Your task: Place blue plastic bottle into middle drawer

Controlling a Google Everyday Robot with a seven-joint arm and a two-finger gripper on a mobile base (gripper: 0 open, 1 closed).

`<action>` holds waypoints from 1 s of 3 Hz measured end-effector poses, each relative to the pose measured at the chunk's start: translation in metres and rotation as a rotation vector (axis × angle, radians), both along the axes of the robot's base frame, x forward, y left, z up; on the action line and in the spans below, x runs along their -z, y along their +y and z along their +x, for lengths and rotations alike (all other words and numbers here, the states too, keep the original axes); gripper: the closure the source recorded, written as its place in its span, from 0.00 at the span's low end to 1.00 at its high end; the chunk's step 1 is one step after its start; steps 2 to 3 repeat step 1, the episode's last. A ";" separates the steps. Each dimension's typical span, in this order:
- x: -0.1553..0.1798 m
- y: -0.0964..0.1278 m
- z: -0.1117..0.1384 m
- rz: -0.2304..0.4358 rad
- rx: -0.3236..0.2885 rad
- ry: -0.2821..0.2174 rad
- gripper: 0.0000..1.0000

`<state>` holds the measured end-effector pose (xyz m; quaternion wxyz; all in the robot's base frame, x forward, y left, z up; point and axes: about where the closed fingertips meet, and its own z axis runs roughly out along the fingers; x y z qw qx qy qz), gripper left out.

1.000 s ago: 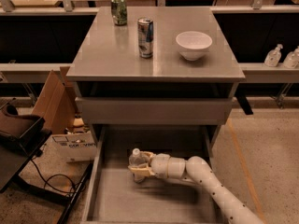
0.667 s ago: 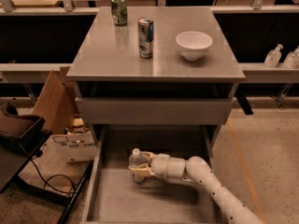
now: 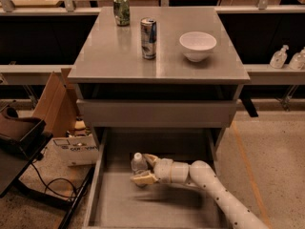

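Observation:
The blue plastic bottle (image 3: 138, 163), small and clear with a white cap, stands upright inside the pulled-out middle drawer (image 3: 114, 206) of the grey cabinet. My gripper (image 3: 145, 169) reaches in from the lower right on a white arm, and its two fingers sit on either side of the bottle, open wide. The bottle's base is at or just above the drawer floor; I cannot tell which.
On the cabinet top (image 3: 105, 56) stand a green can (image 3: 121, 9), a blue-and-silver slim can (image 3: 148, 31) and a white bowl (image 3: 197, 46). A shut drawer front (image 3: 157, 113) is above the open drawer. Cardboard boxes (image 3: 71, 147) and cables lie at the left.

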<state>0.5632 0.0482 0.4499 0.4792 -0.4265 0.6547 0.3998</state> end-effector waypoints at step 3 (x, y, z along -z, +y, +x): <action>0.000 0.001 0.000 0.000 -0.002 0.000 0.00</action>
